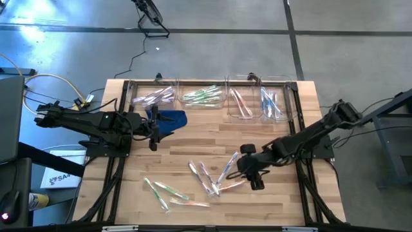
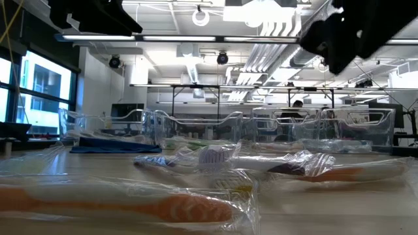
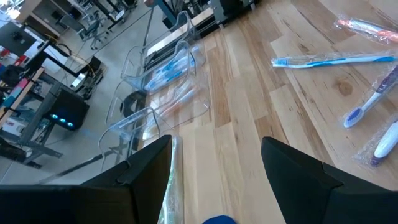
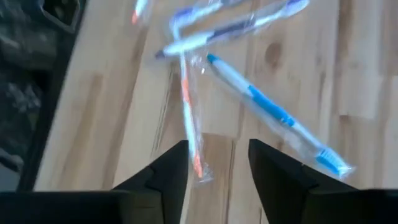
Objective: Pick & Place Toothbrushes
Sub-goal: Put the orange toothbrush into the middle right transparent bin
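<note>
Several wrapped toothbrushes [image 1: 212,177] lie loose on the wooden table, with a few more [image 1: 164,192] nearer the front edge. My right gripper [image 1: 250,173] hovers open over the right end of the heap. In the right wrist view its fingers [image 4: 217,158] stand above an orange-handled toothbrush [image 4: 188,118], with a blue one [image 4: 273,115] beside it. My left gripper [image 1: 154,129] waits open at the table's left, next to a blue cloth [image 1: 172,118]. Nothing shows between its fingers [image 3: 217,158].
Several clear bins [image 1: 154,96] [image 1: 205,96] [image 1: 241,103] [image 1: 271,103] stand in a row along the far edge, each holding toothbrushes. Bare wood lies between the bins and the loose heap. In the low view, wrapped toothbrushes [image 2: 130,205] fill the foreground.
</note>
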`<state>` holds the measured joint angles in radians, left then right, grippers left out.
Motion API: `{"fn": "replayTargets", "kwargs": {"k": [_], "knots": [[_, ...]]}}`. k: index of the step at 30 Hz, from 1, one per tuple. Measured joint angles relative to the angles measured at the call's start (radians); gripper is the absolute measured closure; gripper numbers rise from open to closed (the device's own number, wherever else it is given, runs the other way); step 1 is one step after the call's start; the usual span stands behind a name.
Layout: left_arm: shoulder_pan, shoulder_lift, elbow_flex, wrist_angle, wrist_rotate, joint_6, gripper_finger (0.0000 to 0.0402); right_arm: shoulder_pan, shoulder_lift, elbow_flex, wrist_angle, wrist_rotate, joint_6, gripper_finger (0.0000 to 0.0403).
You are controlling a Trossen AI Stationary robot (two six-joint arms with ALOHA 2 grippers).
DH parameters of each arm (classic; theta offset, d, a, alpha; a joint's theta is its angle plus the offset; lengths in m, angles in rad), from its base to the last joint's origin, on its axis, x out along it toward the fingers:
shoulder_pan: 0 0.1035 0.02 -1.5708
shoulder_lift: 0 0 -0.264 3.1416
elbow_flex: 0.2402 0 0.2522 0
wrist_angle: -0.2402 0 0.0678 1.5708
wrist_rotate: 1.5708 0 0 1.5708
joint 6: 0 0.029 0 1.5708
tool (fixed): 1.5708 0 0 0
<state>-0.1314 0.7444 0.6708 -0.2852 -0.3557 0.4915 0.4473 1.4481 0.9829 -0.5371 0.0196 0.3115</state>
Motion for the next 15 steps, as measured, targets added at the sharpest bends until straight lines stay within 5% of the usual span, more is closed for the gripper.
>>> {"fn": "replayTargets", "kwargs": {"k": [15], "knots": [[0.000,0.000,0.000,-0.002,-0.003,0.000,0.0160,0.000,0.264,0.000,0.137,-0.137,0.044,0.0252]]}}
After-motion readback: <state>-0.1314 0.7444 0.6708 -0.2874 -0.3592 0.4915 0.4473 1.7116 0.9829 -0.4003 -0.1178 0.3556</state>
